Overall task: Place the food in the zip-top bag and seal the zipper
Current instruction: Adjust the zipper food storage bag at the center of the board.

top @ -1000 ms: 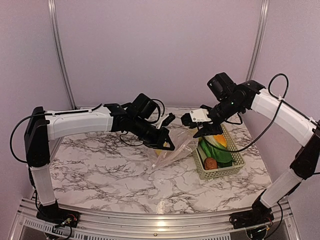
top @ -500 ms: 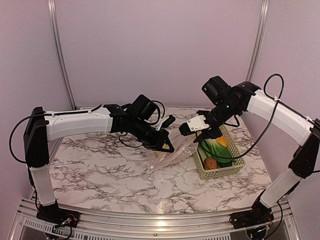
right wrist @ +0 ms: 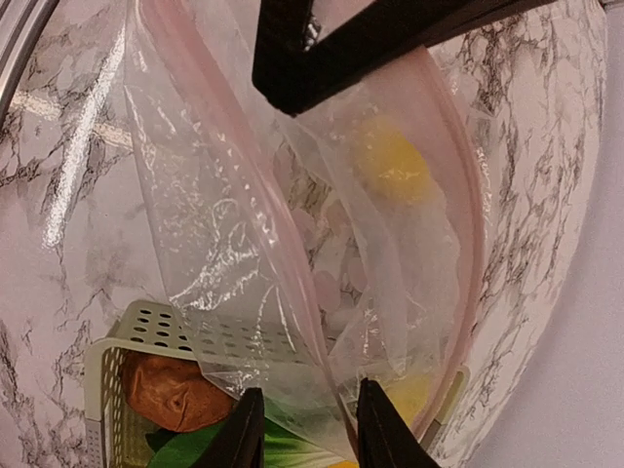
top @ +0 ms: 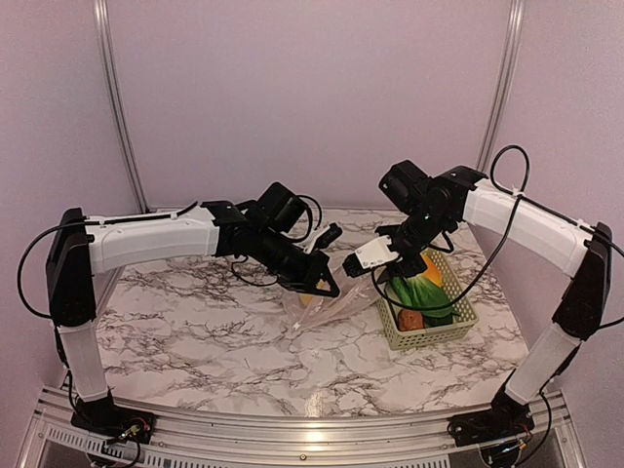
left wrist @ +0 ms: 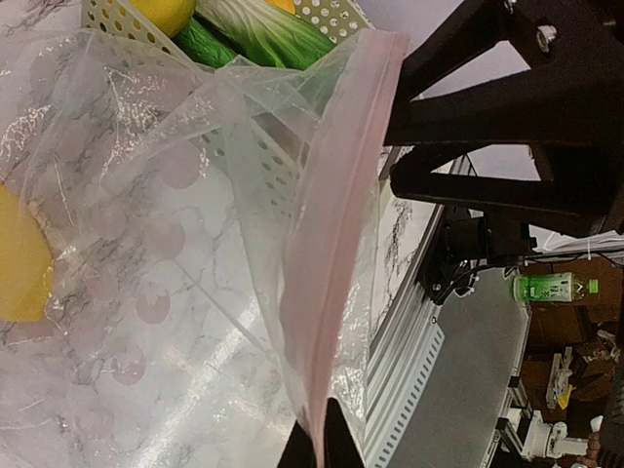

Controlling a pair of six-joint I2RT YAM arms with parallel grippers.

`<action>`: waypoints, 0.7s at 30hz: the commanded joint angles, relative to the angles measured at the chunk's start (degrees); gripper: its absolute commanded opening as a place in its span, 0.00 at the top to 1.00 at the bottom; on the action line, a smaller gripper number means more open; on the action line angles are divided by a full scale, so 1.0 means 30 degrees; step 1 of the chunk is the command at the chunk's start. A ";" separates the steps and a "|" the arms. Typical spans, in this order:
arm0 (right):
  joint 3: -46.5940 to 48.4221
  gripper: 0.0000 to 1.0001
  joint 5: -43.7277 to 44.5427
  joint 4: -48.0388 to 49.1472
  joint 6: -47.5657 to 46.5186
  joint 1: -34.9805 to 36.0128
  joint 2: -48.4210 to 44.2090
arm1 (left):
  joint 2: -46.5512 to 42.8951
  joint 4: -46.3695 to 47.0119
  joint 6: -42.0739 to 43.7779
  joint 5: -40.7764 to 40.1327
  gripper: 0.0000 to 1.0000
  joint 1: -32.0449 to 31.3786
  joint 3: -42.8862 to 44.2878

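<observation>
I see the left gripper (left wrist: 317, 445) clenched on the bag's (left wrist: 146, 244) pink zip strip (left wrist: 336, 244), mid-tabletop, left of the basket (right wrist: 166, 331). The right gripper (right wrist: 307, 429) straddles the bag's film, jaws apart. One yellow fruit (right wrist: 390, 166) lies inside.

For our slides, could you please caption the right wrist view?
Left gripper holds the clear crinkly plastic bag open, a round yellow fruit inside.

The zip-top bag (top: 336, 294) rested on the table (top: 195, 331) just left of the basket (top: 396, 336) — a round fruit (right wrist: 390, 161) inside it, the leafy vegetable (top: 419, 292) and potato-like lump (top: 410, 319) in the basket.
</observation>
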 commanded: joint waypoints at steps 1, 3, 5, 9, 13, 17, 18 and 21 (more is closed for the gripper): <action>0.0176 0.71 0.0369 0.0125 0.0059 0.0146 0.0024 | -0.0179 -0.0780 0.0449 0.0153 1.00 0.0013 0.0781; 0.0518 0.79 0.0374 0.0043 0.0247 0.0146 0.0224 | -0.0134 -0.0865 0.0504 0.0001 1.00 0.0005 0.0830; 0.0823 0.86 0.0352 -0.0138 0.0329 0.0154 0.0394 | -0.0120 -0.0866 0.0543 -0.0031 1.00 0.0012 0.0853; 0.1151 0.99 0.0201 -0.0287 0.0355 0.0190 0.0387 | -0.0047 -0.0973 0.0584 -0.0240 1.00 0.0013 0.0889; 0.2299 1.00 -0.0552 -0.0872 0.0214 0.0182 -0.0260 | 0.0110 -0.1771 0.0833 -0.1550 1.00 0.0104 0.1080; 0.2756 1.00 -0.1050 -0.1811 0.0141 0.0180 -0.1593 | 0.0489 -0.3026 0.0815 -0.2747 1.00 0.0593 0.1722; 0.2495 1.00 -0.1176 -0.1911 0.0014 0.0183 -0.2020 | 0.0495 -0.3053 0.0784 -0.2912 1.00 0.0686 0.1759; 0.0753 1.00 -0.1274 -0.1292 -0.0498 0.0177 -0.3449 | 0.0413 -0.2840 0.0782 -0.3150 1.00 0.0775 0.1765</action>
